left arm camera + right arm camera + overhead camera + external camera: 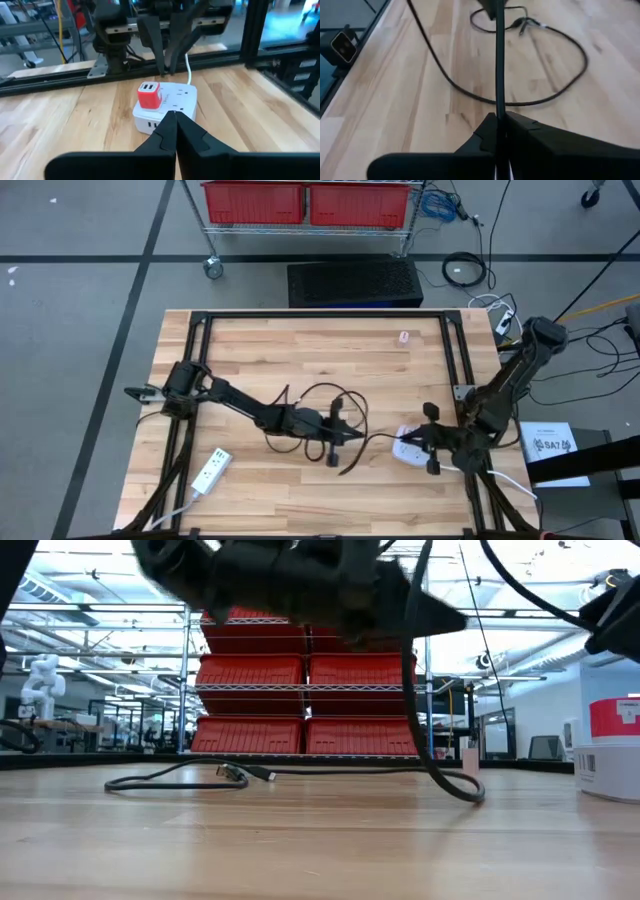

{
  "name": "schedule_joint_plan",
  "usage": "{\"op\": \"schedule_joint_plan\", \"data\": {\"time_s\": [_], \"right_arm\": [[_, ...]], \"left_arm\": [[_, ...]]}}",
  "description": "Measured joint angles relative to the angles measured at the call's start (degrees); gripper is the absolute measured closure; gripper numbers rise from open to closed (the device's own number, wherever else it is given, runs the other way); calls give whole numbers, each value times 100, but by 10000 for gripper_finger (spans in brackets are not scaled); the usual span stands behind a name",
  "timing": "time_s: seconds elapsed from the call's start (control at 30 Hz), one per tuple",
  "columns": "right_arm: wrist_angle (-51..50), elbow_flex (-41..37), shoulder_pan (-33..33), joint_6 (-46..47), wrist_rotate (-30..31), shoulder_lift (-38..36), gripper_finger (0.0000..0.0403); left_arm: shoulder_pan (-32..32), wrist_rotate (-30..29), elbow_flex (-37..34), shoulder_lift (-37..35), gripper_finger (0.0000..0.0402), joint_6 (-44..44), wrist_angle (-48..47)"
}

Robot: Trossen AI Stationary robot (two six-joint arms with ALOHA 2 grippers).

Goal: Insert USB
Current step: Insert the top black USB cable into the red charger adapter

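A black USB cable lies looped on the wooden table's middle, its plugs resting flat. A white charging hub with a red adapter plugged on top sits right of centre. My left gripper reaches in from the left, shut, just left of the hub. My right gripper hovers over the hub's far side, shut. A stretch of the cable arches slackly from the right gripper past the left one. Another length hangs from that arch to the table. My left gripper is empty, coming level from the table's left. Its own wrist view shows no cable at the fingers. In the low view the cable drops past its fingers to the table. My right gripper pinches the black cable between its two fingers, which lie along it. The cable leaves the fingertips in a slack arch past the left gripper, bending down to the table. The held part is hidden inside the fingers.
A second white power strip lies near the table's near-left corner. A small pink object sits toward the far edge. Black frame rails border the tabletop. Red bins on a rack stand beyond the far edge.
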Motion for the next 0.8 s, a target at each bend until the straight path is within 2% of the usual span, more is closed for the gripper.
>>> {"op": "schedule_joint_plan", "data": {"time_s": [0.17,0.3,0.5,0.7,0.8], "right_arm": [[-670,0,445,779,872,-136,403],[-630,-40,718,1214,1811,-5,403],[-20,-216,853,1849,2933,689,403],[213,-236,855,2764,3623,1661,403],[277,-236,855,3290,3742,2093,403]], "left_arm": [[80,35,-835,2,400,-388,1144],[124,33,-1285,2,400,-473,1800],[256,178,-1393,2,400,-366,1931],[459,560,-1393,2,400,-315,2016],[550,730,-1393,2,400,-315,2006]]}}
